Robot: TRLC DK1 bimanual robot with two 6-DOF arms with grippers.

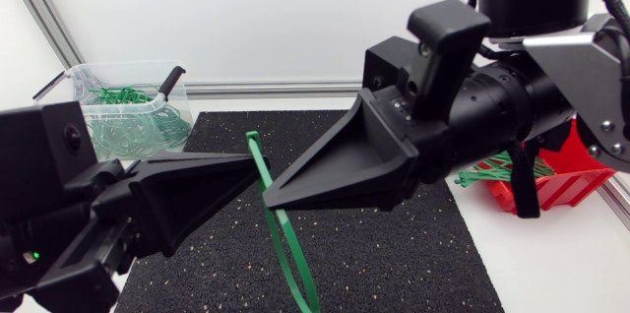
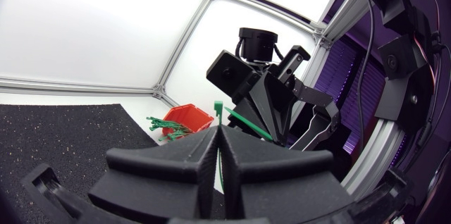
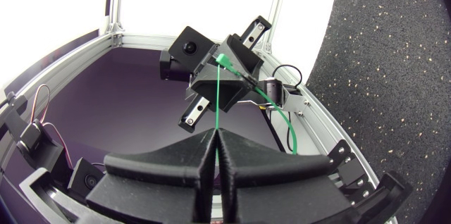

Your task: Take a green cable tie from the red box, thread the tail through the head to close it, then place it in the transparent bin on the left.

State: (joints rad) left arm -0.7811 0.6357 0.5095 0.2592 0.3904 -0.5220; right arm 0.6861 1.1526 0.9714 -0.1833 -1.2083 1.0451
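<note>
Green cable tie [image 1: 258, 163], both jaws clamping it

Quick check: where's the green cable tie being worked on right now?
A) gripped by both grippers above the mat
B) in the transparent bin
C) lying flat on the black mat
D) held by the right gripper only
A: the left gripper and the right gripper are both shut on the green cable tie, with their tips meeting above the black mat.
</note>
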